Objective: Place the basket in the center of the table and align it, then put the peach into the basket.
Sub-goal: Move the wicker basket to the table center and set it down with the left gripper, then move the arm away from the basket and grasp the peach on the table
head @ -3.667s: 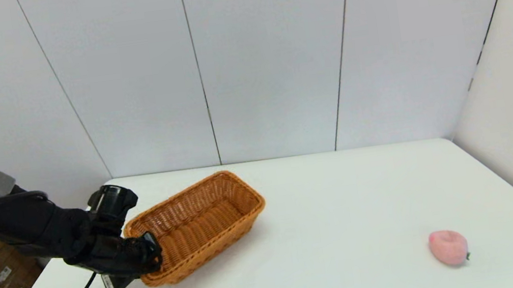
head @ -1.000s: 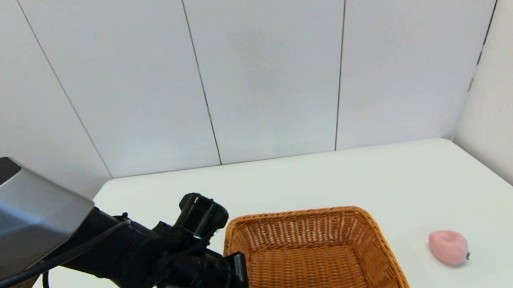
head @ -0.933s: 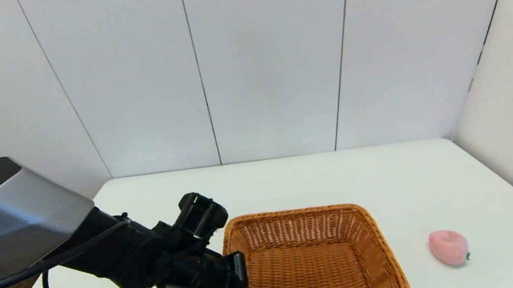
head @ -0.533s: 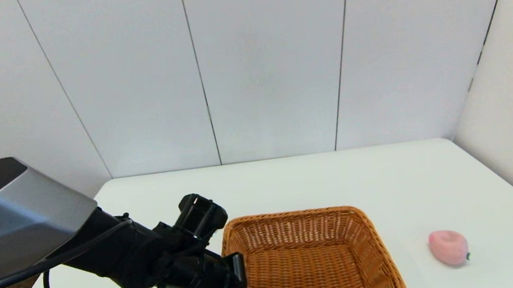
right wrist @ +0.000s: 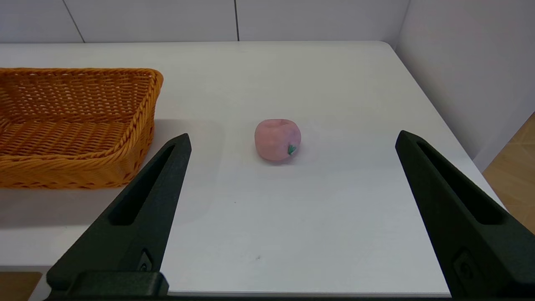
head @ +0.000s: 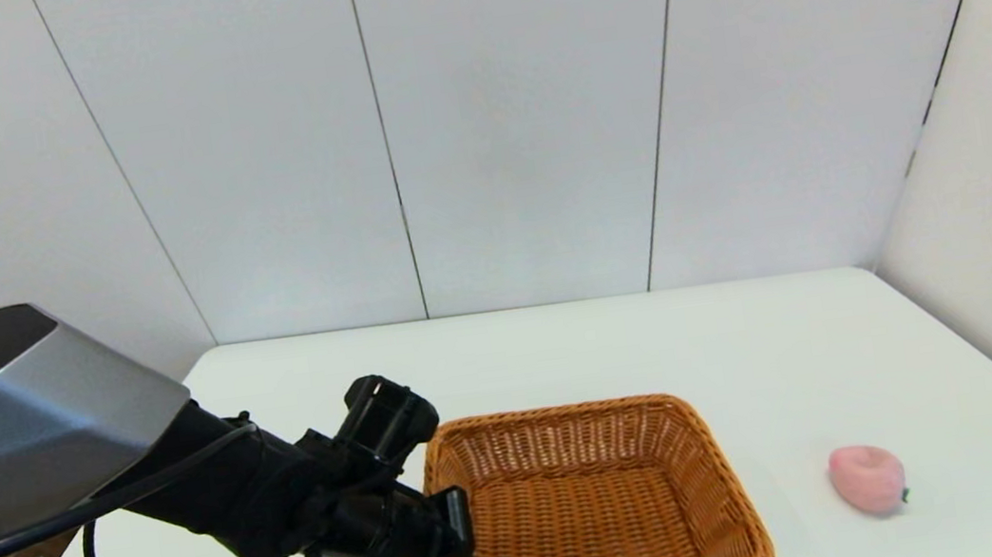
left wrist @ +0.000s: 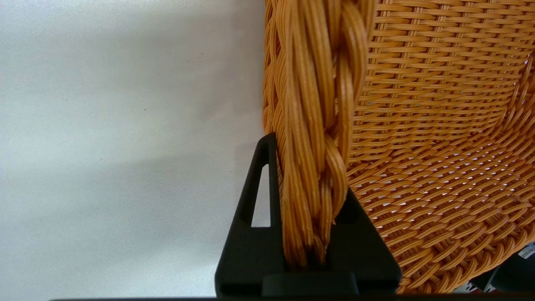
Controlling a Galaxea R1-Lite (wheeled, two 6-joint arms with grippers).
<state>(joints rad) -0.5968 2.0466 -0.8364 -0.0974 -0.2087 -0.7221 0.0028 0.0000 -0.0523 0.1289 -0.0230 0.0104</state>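
The orange-brown wicker basket (head: 593, 505) sits near the front middle of the white table (head: 562, 346), its long sides running left to right. My left gripper (head: 453, 533) is shut on the braided rim (left wrist: 317, 125) of the basket's left end, one finger outside and one inside. The small pink peach (head: 867, 479) lies on the table to the basket's right, apart from it. In the right wrist view the right gripper (right wrist: 292, 140) is open and held back by the table's front edge, with the peach (right wrist: 277, 139) ahead between its fingers and the basket (right wrist: 75, 125) off to one side.
White wall panels stand behind the table and along its right side. The table's right edge (right wrist: 439, 113) drops to a wooden floor. Bare tabletop lies behind the basket and around the peach.
Over 3.7 s the left gripper carried the basket from the back left to the front middle and turned it square. In the last second the basket slid slightly left. The peach stayed put.
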